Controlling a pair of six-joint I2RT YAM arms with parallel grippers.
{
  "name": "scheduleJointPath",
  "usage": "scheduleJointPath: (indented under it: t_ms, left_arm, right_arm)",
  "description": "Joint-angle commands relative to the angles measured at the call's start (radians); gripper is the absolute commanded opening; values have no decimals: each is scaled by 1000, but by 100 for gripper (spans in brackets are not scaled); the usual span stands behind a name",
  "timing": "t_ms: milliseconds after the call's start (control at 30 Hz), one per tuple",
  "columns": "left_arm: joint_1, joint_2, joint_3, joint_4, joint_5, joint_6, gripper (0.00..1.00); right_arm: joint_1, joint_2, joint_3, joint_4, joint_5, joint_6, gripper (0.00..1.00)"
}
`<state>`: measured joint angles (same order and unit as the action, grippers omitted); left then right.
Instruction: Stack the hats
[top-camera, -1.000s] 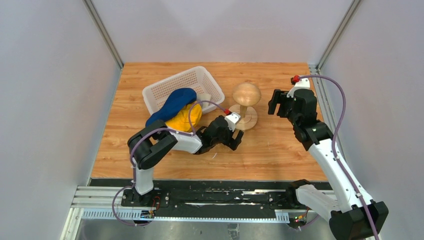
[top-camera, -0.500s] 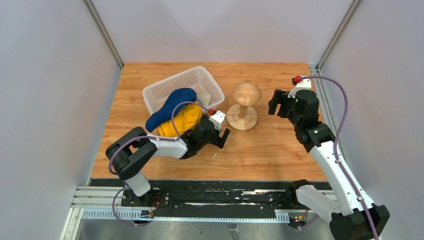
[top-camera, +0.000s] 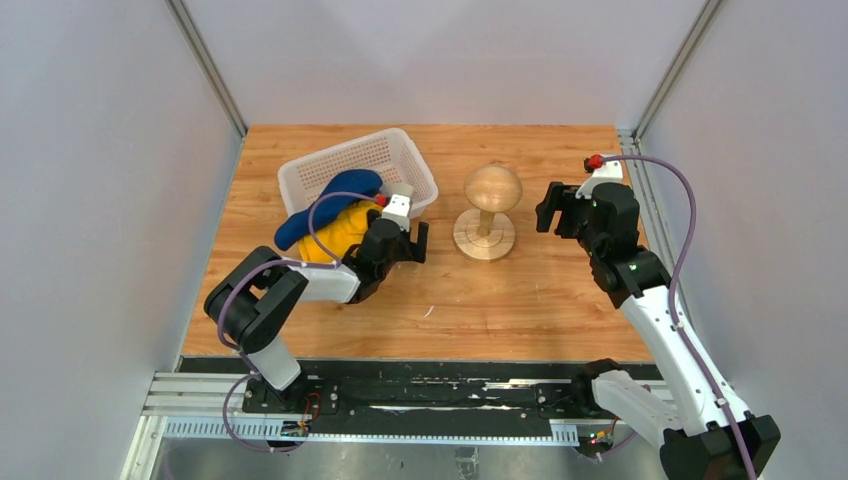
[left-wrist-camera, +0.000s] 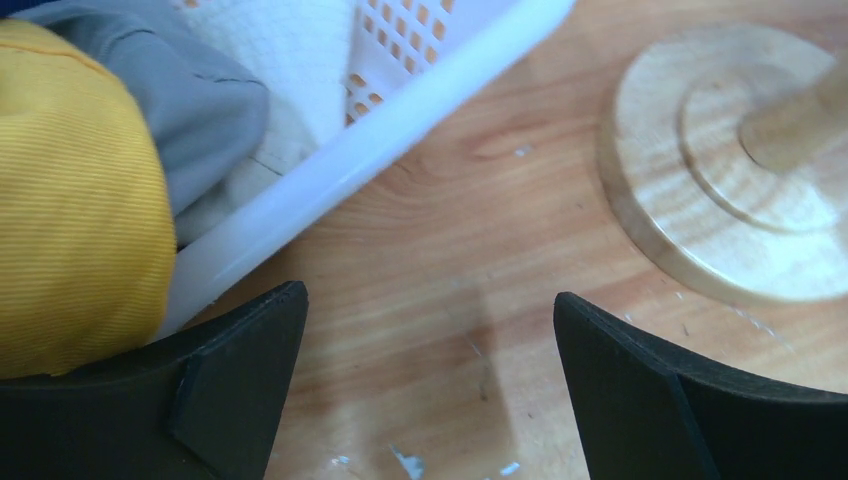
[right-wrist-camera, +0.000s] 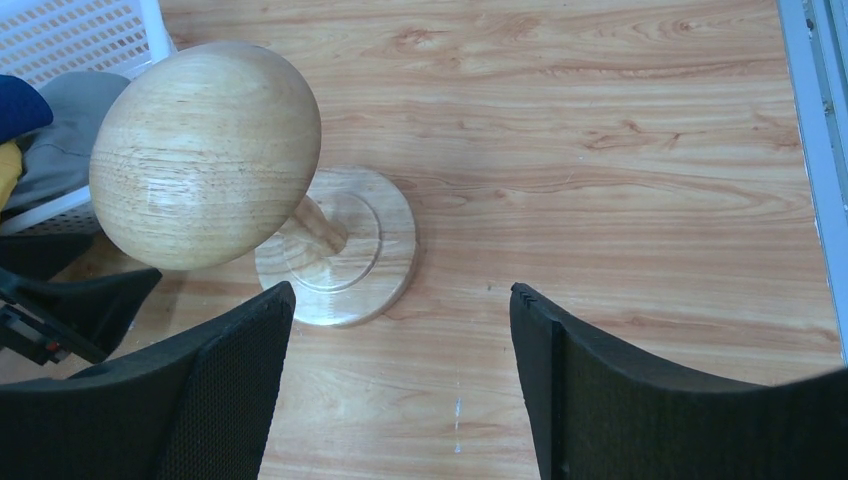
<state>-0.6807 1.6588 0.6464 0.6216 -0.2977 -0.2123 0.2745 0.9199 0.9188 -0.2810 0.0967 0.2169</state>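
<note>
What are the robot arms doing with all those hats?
Nothing is being held yet. A navy hat, a yellow hat and a grey hat lie heaped in the white basket, spilling over its edge. The left gripper hovers open right beside them. The right gripper hangs open near the bare wooden stand.

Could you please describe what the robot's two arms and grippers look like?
The left arm and right arm match: white link shells between chunky black joint housings. A thin purple cable loops along each, ending at a small red plug by the wrist. The left gripper and right gripper each carry two broad, matte black, wedge-shaped fingers.
</note>
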Motion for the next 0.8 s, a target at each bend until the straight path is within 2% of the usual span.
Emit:
scheduleJointPath:
  t_ms: [0, 367, 767]
  left_arm:
    - [53, -5, 31, 74, -108, -65, 98]
    - [268, 48, 130, 11, -65, -199, 98]
    - [430, 85, 213, -110, -65, -263, 98]
  right_arm:
    - [7, -6, -12, 25, -12, 12, 78]
    - [7, 3, -14, 26, -22, 11, 78]
    - [7, 37, -16, 45, -55, 26, 78]
